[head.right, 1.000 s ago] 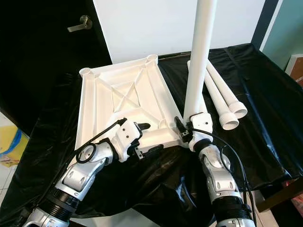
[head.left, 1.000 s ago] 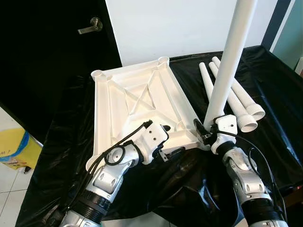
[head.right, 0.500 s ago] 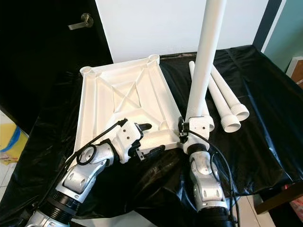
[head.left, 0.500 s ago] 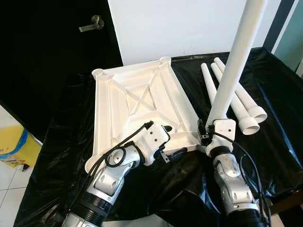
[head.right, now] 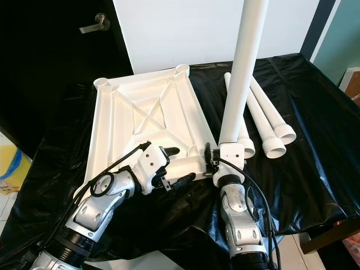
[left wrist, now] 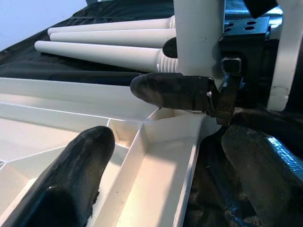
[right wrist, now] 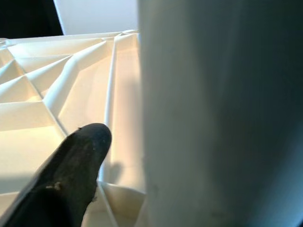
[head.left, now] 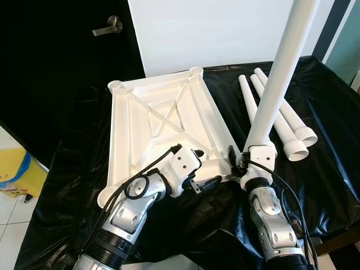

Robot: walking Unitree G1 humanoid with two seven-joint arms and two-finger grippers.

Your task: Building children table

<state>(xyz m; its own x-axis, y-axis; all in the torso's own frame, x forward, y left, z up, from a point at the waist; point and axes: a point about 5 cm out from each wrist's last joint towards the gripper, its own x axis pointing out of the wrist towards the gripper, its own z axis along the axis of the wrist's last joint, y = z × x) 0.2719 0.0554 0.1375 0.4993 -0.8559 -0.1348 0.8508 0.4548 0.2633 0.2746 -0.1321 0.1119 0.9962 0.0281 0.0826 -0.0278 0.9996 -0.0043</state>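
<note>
On the black-covered table (head.left: 326, 169), your right gripper (head.left: 243, 159) is gripping the upright leg (head.left: 275, 84) at the upturned tabletop's (head.left: 163, 118) near right corner. Your left gripper (head.left: 203, 167) is straddling the near rim, fingers open. Three spare legs (head.left: 281, 115) are lying right.

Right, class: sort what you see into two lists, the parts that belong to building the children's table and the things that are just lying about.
Part of the job:
- white tabletop, lying underside up
- table leg, held upright in the right gripper at the tabletop's near corner
- three spare legs lying on the black sheet
- left gripper at the tabletop's near edge

Just lying about:
- yellow bin
- door handle
</note>
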